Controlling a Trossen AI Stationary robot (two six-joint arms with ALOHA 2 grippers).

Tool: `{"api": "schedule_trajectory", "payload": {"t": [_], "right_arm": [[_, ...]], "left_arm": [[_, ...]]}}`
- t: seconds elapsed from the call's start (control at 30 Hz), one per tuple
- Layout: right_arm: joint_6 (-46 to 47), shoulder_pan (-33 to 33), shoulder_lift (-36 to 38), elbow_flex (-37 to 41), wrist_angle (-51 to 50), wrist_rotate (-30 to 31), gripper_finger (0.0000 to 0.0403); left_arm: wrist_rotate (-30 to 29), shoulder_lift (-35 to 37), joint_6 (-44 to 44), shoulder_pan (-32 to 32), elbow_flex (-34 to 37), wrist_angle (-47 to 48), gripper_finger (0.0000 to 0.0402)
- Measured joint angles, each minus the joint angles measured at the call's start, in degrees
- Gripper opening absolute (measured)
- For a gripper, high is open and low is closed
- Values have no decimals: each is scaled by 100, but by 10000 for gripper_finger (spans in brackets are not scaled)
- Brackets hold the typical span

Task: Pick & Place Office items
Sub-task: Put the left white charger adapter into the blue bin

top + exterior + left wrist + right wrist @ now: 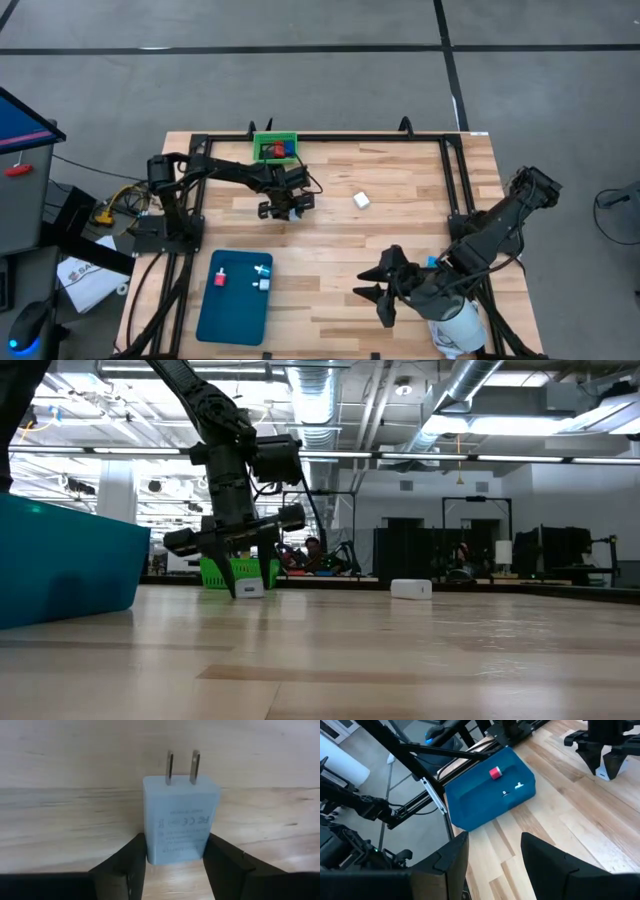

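A white plug adapter (180, 815) with two metal prongs is between the fingers of my left gripper (175, 857), which is shut on it. That gripper (285, 207) is on the table's far left part, just near of the green bin (275, 147), which holds red and blue pieces. A second white block (361, 200) lies on the wood to its right. The teal tray (235, 300) holds a red piece (219, 277) and two small white-cyan bits (262, 278). My right gripper (385, 290) is open over the near right part, touching nothing. My left gripper pinches the white adapter between its two fingers at the end away from the prongs (155, 845), one finger on each side face. The fingers (228, 575) point down from above. The adapter (248, 588) is at table-top height; whether it is lifted clear I cannot tell.
A large white cylinder (460, 325) stands by the right arm at the near right corner. A black frame rail (455, 170) runs round the table's edges. Bare wood (400, 240) lies between the two grippers. The tray's wall (70, 565) is at the low view's left.
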State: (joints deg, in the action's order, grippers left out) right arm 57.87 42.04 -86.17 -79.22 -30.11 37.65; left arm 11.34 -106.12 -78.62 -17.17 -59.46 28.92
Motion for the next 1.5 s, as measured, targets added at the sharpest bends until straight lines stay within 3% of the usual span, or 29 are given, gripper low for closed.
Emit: {"api": "schedule_trajectory", "payload": {"t": [0.17, 0.27, 0.47, 0.67, 0.97, 1.3, 1.5], "right_arm": [[0, -2, 0, 0, -2, 11, 174], [0, -7, 0, 0, -2, 23, 174], [60, -15, 0, 0, 23, 352, 174], [301, -122, 0, 0, 55, 606, 174], [497, -483, 0, 0, 122, 660, 174], [516, -829, 0, 0, 311, 606, 174], [542, -949, 0, 0, 330, 584, 174]], "left_arm": [[-176, 184, 213, 17, 17, 1, 155], [-639, 378, 392, 11, 43, 58, 155], [-650, 1136, 810, 164, 35, 285, 155], [-823, 1989, 1298, 630, 26, 1171, 155], [-1246, 3026, 1181, 2095, 22, 2392, 155], [-1200, 3253, -113, 4295, 19, 3365, 155], [-1447, 3221, -1170, 5328, 125, 3297, 155]]}}
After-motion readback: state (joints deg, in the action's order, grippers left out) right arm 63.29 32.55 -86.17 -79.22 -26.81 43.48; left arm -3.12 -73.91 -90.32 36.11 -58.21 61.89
